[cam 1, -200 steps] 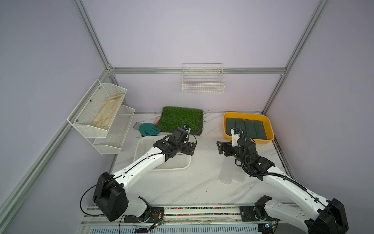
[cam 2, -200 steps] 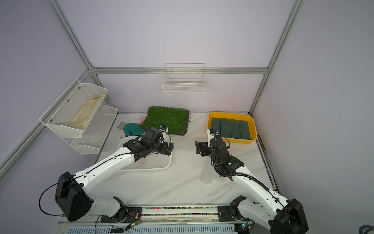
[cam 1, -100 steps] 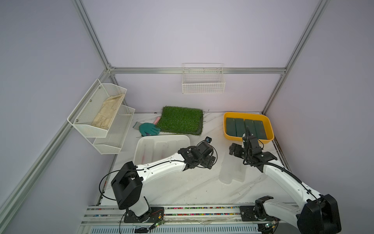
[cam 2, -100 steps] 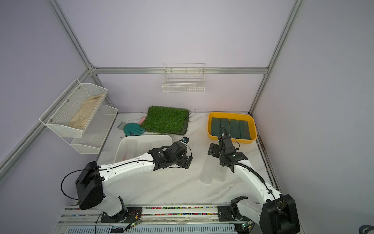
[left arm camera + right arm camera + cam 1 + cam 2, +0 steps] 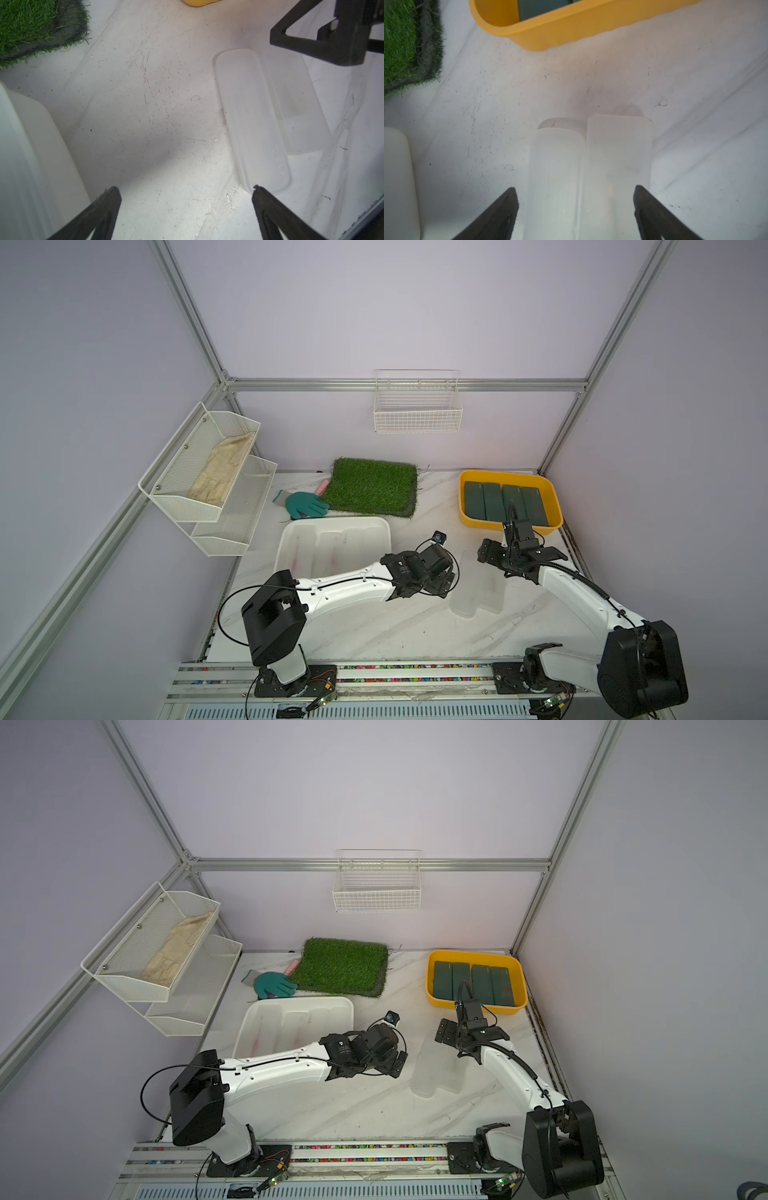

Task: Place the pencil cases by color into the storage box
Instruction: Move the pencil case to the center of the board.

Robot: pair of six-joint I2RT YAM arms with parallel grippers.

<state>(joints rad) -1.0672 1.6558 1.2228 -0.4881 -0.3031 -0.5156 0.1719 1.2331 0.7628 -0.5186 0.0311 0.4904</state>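
White marble tabletop [image 5: 374, 626], lavender walls. 2 frosted cases [image 5: 478, 587] lie side by side at 3 o'clock of tabletop centre, long axes roughly 12–6. Right fingers [image 5: 504, 207] right above them, wide apart, straddling pair across short axis, gripping nothing; wrist pitched down. Left fingers [image 5: 266, 203] fully apart, empty, at cases' 9 o'clock; arm stretched low. Right arm nearer. 4 green cases [image 5: 488, 499] in yellow box [image 5: 482, 524], 2 o'clock.

no text can be read anywhere. the frosted white pencil case [image 5: 252, 122] carries faint embossed marks near one rounded end, too faint to make out. just beside that case, a small white print on the left arm's black wrist link [image 5: 402, 569] is too small to read.
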